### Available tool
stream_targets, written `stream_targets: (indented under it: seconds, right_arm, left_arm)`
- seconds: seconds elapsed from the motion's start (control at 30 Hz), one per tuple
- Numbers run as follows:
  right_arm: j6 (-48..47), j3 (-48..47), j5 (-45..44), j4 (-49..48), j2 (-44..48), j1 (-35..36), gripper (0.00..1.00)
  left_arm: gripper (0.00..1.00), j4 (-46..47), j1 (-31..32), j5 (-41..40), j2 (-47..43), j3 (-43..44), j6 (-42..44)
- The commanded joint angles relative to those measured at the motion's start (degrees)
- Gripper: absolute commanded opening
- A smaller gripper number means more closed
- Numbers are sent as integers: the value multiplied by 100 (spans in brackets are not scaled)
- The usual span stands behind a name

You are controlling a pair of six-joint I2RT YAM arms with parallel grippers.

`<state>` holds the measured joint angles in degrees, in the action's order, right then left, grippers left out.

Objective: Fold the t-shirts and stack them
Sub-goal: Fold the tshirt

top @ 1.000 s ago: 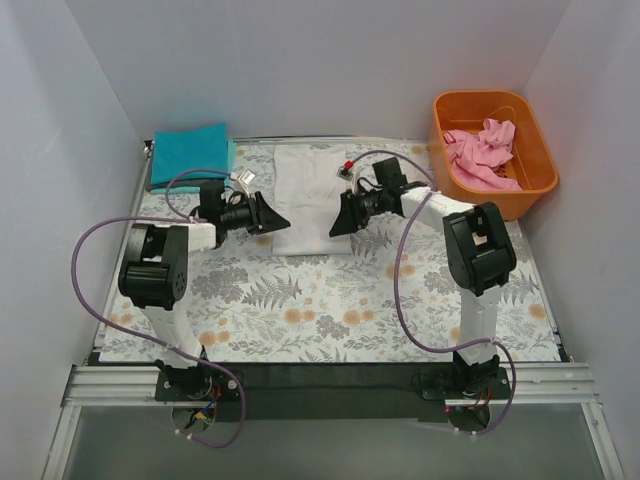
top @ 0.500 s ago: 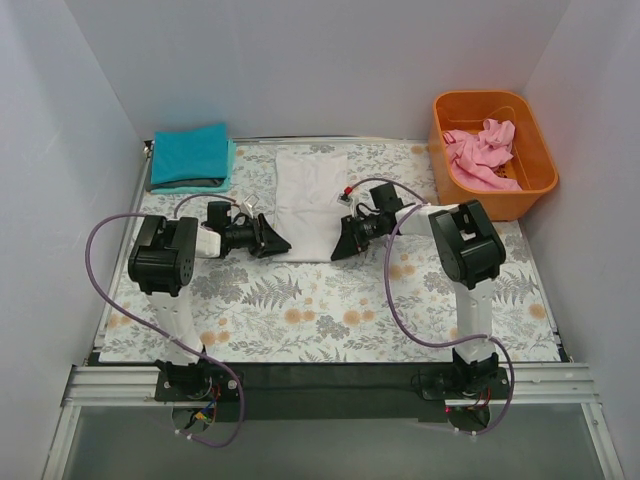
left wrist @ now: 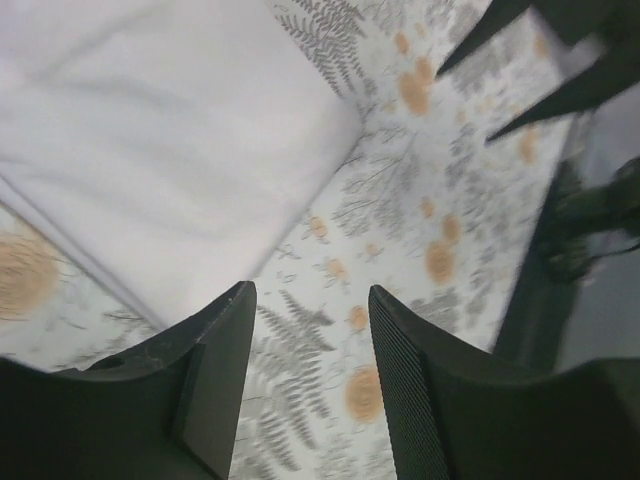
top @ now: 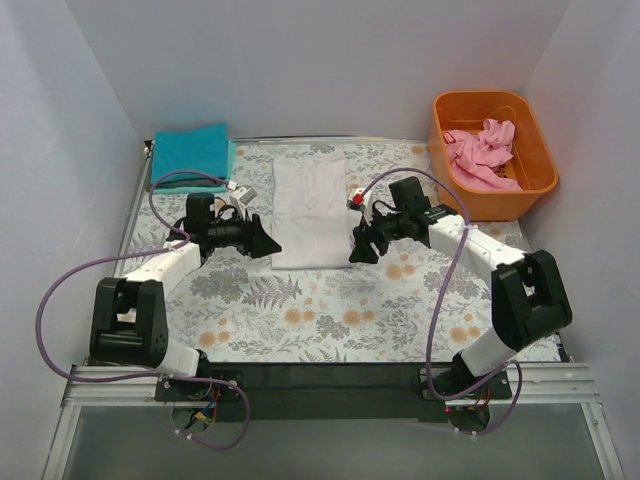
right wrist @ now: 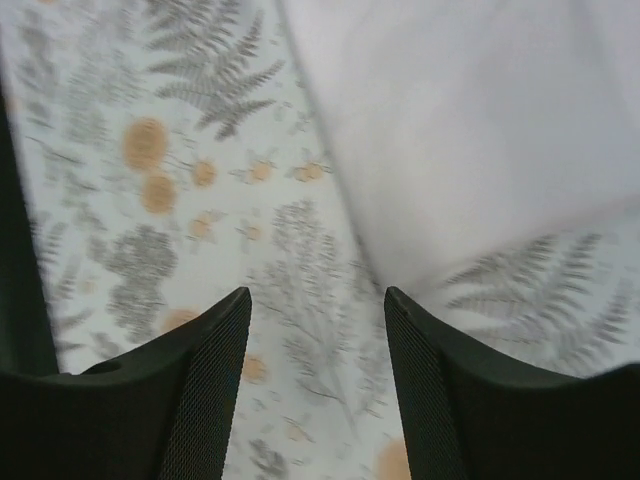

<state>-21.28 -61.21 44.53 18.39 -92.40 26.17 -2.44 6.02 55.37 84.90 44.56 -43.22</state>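
Observation:
The white t-shirt (top: 311, 210) lies folded into a long strip on the middle of the table. It also shows in the left wrist view (left wrist: 150, 130) and the right wrist view (right wrist: 470, 120). The teal t-shirt (top: 190, 155) lies folded at the far left corner. The pink t-shirt (top: 482, 152) is crumpled inside the orange tub (top: 538, 180). My left gripper (top: 268, 246) is open and empty by the white shirt's near left corner; in its own view (left wrist: 310, 300) only tablecloth lies between its jaws. My right gripper (top: 358, 250) is open and empty by the near right corner, over bare tablecloth (right wrist: 318, 300).
The table carries a fern and flower patterned cloth (top: 330, 310). White walls close in the left, back and right sides. The black rail with the arm bases (top: 330, 378) runs along the near edge. Purple cables loop from both arms.
Both grippers have risen slightly; the elbows swung outward and up. The grippers stay open beside the white shirt's near corners, the right one shifted slightly right.

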Motion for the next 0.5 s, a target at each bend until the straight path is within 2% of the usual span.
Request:
stream_targets:
  seconds: [0.0,0.07,0.2,0.33,0.47]
  right_arm:
    - [-2094,398,-1875,105,389,220,54]
    - [-2624,820,-2588,-589,556,344,56]
    - [-3399,1041,-3003,-1346,460,712,58]
    - [-3769,1374,-3345,-2225,381,1029,59]
    - [-3962,1507,-3355,-2595,275,1250,60]
  left_arm:
    - [48,-908,65,-606,-395,-34,2565]
    - [48,-680,232,-1088,-527,-235,3177]
    - [49,-83,513,-1581,-624,-658,4608]
    - [49,831,900,-1863,-616,-1124,5479]
    - [49,1148,1208,-1942,-361,-1291,5850]
